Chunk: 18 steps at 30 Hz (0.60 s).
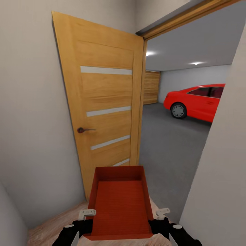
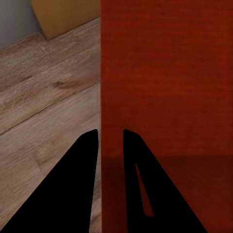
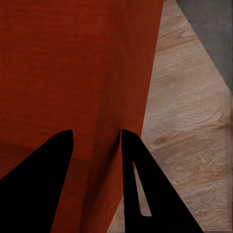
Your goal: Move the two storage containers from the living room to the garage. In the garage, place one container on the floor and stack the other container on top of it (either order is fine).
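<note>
An orange-red, thin-walled, open-topped rectangular storage container is held out in front of the trunk, carried between both arms above a light wood plank floor. The bin's interior is seen empty, long axis pointing toward the doorway.

The left gripper is clamped over the bin's left side wall: one black finger is outside the wall, the other inside, with only the thin wall between them. The jaws are nearly closed, gap about wall thickness. In the head view the left gripper is seen at the near-left corner of the bin.

The right gripper is set the same way on the right side wall, one finger inside the bin, one outside, the wall pinched between. It is somewhat wider apart than the left but contact on the wall is seen. In the head view it sits at the near-right corner.

Ahead, a light wooden door with four pale horizontal strips and a dark lever handle is swung open against the beige wall. Through the opening the garage is visible: dark grey concrete floor, white walls, a red car well beyond the bin at the right, and a wooden panelled surface at the back. The bin is on the wood-floor side of the threshold, its far end close to the doorway.
</note>
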Motion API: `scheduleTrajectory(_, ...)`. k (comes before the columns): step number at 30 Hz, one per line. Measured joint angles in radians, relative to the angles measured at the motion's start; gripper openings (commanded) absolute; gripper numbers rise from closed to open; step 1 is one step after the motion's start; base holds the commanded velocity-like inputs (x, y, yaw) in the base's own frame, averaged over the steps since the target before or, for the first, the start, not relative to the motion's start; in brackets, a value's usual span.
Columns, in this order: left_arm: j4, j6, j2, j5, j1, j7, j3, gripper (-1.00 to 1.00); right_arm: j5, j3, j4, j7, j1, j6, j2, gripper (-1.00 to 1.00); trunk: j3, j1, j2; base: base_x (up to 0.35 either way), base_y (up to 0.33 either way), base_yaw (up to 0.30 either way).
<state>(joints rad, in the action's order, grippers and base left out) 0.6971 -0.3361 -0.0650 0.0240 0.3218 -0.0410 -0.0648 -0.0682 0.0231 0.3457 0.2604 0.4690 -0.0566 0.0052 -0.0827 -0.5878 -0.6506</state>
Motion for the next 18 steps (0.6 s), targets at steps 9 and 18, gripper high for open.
scheduleTrajectory(9, 0.0, 0.0, 0.0, 0.0, 0.0, 0.0, 0.0, -1.0, 0.0, 0.0, 0.0, 0.0, 0.0, 0.0, 0.0, -1.0, 0.0, 0.0, 0.0, 0.0, 0.0, -0.278)
scheduleTrajectory(18, 0.0, 0.0, 0.0, 0.0, 0.0, 0.0, 0.0, -1.0, 0.0, 0.0, 0.0, 0.0, 0.0, 0.0, 0.0, -1.0, 0.0, 0.0, 0.0, 0.0, 0.0, -0.194)
